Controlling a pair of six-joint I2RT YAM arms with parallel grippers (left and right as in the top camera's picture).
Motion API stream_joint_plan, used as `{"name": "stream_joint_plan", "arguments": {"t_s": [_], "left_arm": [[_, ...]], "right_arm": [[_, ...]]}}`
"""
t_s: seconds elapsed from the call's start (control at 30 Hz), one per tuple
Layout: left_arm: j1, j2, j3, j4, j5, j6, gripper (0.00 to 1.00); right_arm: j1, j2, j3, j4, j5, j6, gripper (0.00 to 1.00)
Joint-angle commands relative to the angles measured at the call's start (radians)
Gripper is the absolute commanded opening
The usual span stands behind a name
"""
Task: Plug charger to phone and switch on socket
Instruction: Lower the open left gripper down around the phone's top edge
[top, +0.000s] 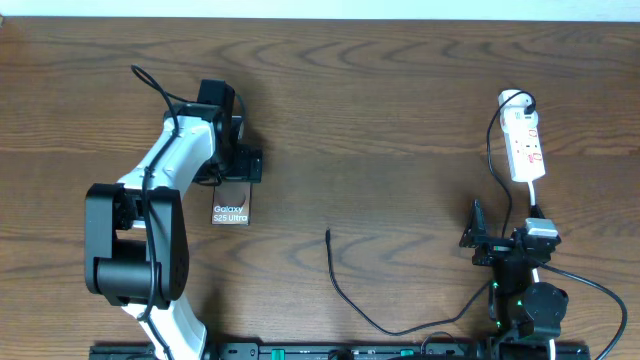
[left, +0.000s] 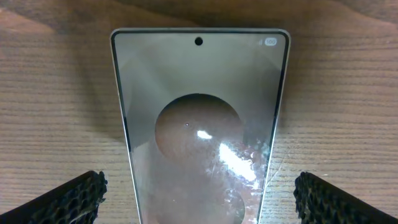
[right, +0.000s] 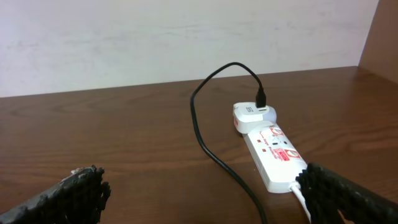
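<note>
**Both jaws spread wide, nothing gripped**

Flat between the left jaws: phone, glossy grey screen up, punch-hole camera at the far end. Ahead of the right jaws, toward the right-hand one: white socket with red marks, black charger cable looping back from its far-end adapter. Dark wood-grain worktop, pale wall behind.

Overhead looks straight down on the bench. Left wrist sits close over the phone, right wrist raised, looking across toward the socket; overhead shares both.
</note>
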Motion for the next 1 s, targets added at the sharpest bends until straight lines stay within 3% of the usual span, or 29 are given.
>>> {"name": "stream_joint_plan", "arguments": {"t_s": [0.0, 0.97], "left_arm": [[0.002, 0.002, -0.02, -0.002, 0.005, 0.008, 0.99], [0.002, 0.038, -0.021, -0.032, 0.005, 0.007, 0.99]], "right_arm": [[-0.006, -0.006, -0.001, -0.005, 0.005, 0.013, 0.99], [-0.006, -0.006, -0.001, -0.005, 0.004, 0.012, 0.99]]}}
